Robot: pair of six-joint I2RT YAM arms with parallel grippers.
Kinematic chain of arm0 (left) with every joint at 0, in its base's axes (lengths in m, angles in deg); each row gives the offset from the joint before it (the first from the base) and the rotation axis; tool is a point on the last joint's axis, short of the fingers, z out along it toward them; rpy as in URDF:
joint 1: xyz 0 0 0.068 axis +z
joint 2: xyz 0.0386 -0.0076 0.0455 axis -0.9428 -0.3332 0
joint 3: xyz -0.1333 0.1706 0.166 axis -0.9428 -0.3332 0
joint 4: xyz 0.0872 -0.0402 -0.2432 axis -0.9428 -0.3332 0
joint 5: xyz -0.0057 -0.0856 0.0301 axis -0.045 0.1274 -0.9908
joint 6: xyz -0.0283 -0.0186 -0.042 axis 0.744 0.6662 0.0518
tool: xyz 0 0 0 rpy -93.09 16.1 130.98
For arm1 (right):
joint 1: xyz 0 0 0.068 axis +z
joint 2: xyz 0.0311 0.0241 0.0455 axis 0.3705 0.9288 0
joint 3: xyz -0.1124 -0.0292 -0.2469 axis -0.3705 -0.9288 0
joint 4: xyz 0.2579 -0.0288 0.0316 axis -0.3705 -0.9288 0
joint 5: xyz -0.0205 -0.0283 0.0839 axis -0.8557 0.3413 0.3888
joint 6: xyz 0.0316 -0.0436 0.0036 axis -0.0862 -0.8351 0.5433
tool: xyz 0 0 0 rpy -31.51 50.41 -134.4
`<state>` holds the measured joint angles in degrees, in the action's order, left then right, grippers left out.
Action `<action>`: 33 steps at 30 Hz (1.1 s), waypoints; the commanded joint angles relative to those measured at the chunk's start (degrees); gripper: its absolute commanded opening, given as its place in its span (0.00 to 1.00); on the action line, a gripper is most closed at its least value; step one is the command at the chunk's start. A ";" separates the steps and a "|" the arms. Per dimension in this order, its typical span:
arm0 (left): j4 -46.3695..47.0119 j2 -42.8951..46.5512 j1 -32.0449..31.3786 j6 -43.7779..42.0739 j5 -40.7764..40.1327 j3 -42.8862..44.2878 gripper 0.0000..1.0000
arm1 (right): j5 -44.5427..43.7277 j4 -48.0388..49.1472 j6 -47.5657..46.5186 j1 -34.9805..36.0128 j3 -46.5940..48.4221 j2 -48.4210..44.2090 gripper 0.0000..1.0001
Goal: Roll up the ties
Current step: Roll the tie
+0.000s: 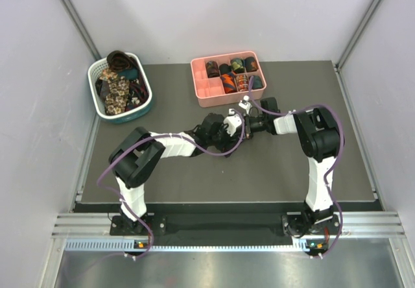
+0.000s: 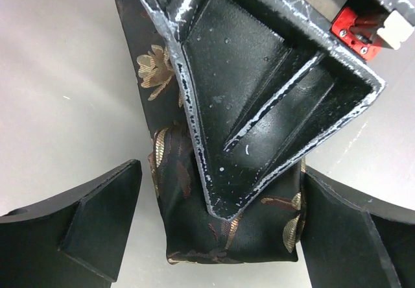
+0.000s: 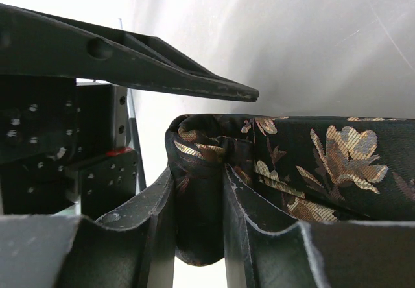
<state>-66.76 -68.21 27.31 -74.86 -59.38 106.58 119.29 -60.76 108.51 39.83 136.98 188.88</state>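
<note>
A dark tie with beige floral print point(image 2: 227, 236) lies on the table with its end wound into a small coil point(image 3: 198, 171). My right gripper point(image 3: 198, 197) is shut on that coil, one finger on each side of it. In the left wrist view, one right finger point(image 2: 259, 106) lies across the tie, whose strip runs away behind it. My left gripper point(image 2: 222, 171) is open, its fingers point(image 2: 97, 229) standing either side of the folded end without pinching it. In the top view both grippers meet mid-table: left gripper point(image 1: 224, 127), right gripper point(image 1: 241, 120).
A pink divided tray point(image 1: 209, 93) at the back centre holds several rolled ties point(image 1: 237, 64). A white-and-teal slotted basket point(image 1: 123, 115) at the back left holds loose ties point(image 1: 117, 87). Grey walls enclose the dark table mat point(image 1: 194, 171).
</note>
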 commanded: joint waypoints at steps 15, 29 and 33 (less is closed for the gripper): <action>1.36 -1.02 -0.72 1.48 -0.85 -1.44 0.82 | -4.61 -4.40 -4.26 0.81 -1.93 2.01 0.00; -4.52 -0.14 -0.99 0.61 -1.55 0.75 0.75 | -4.96 -5.02 -4.53 0.81 -1.58 2.53 0.08; -5.76 0.39 -0.99 0.34 -2.25 0.84 0.62 | -4.96 -4.93 -4.53 0.72 -1.49 2.71 0.08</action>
<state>-67.46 -69.26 26.29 -74.27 -60.28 106.66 118.83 -61.15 108.38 39.83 137.04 188.88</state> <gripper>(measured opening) 0.663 0.277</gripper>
